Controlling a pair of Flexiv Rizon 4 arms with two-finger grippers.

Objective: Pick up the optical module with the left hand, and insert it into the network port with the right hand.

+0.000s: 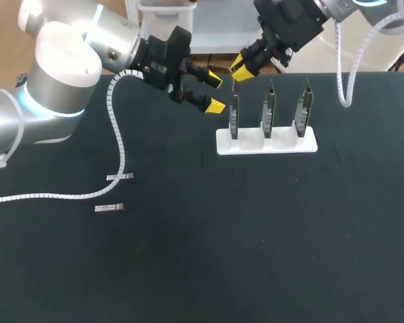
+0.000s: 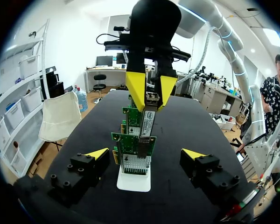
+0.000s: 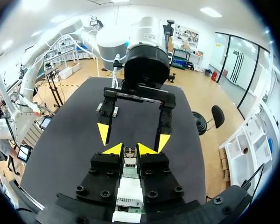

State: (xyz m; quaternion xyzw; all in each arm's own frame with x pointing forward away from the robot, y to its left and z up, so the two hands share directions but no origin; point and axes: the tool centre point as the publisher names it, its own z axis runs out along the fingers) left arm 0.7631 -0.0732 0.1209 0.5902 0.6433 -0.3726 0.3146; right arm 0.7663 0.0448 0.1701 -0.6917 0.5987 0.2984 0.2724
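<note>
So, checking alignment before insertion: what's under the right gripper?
The right gripper grips the optical module, pointing down at the end network card in the white stand. The module's tip covers the port, so whether it has entered cannot be seen.

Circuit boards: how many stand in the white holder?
3. The first board stands at the white holder's end nearest the right gripper, the second board mid-holder, the third board at the other end. None looks hidden.
</note>
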